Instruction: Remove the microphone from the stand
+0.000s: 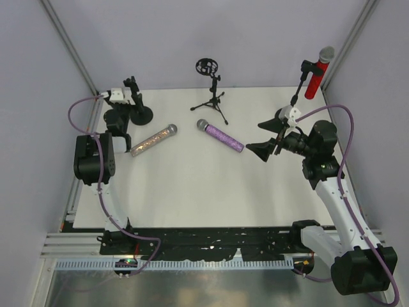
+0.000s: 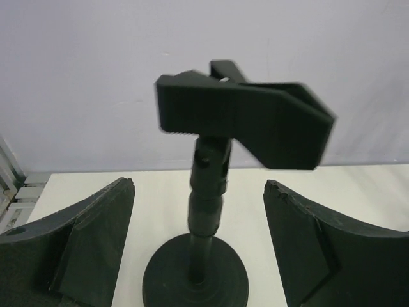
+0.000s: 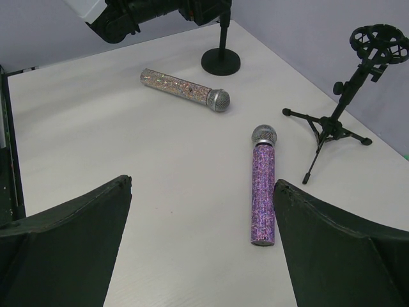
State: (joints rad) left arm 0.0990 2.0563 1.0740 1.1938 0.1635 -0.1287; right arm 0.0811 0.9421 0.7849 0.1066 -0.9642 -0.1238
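Left gripper (image 2: 198,192): jaws wide, holding nothing; both fingers (image 2: 83,249) are cut off by the lower frame edge in the wrist view.
Clip stand (image 2: 203,192): upright between the left jaws, clear of both fingers; round base (image 2: 195,278) partly cut off below.
Clip (image 2: 243,118): above the left jaws, empty, slightly blurred.
Pale glitter microphone (image 1: 153,140): lying flat on the table (image 1: 192,192), off the stand, just beside the left arm and outside its jaws.
Left jaws, top view: hard to make out against the arm's dark body.
Right gripper (image 3: 203,185): jaws wide, holding nothing; finger bases cut off by the frame.
Purple microphone (image 3: 263,185): lying flat ahead of the right jaws, butt end towards the right-hand finger; contact cannot be told.
Tripod stand (image 3: 335,121): well ahead of the right jaws and to their right; its ring holder (image 3: 380,43) is empty.
Red microphone (image 1: 317,72): upright in a stand at the far right; that stand's base is hidden behind the right arm.
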